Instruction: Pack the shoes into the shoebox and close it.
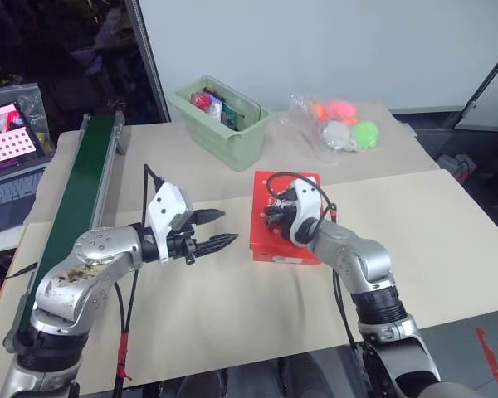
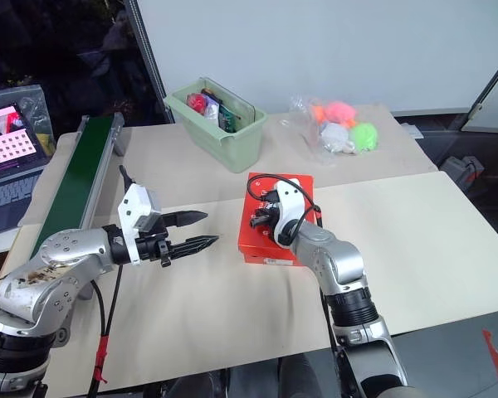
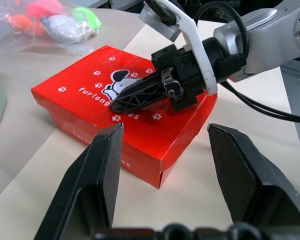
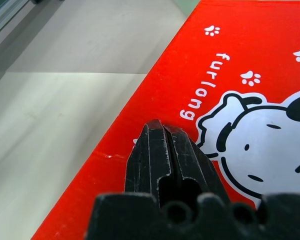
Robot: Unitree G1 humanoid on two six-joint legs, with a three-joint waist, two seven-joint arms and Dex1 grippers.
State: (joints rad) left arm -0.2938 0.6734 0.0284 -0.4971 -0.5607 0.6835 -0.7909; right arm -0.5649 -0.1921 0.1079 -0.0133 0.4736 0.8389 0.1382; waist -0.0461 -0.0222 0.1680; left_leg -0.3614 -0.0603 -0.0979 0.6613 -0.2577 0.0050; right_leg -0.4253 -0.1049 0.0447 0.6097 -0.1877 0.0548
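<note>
The shoebox is red with a cartoon dog and paw prints on its lid, and it lies shut in the middle of the table. The shoes are hidden. My right gripper is shut, its tips low over the lid's near-left part, close to the box's left edge; I cannot tell whether they touch. My left gripper stands open and empty a short way left of the box, pointing toward it. Its two black fingers frame the box's corner in the left wrist view.
A pale green bin with small items stands behind the box to the left. A clear bag of colourful balls lies at the back right. A long green strip runs along the table's left edge, with a laptop beyond it.
</note>
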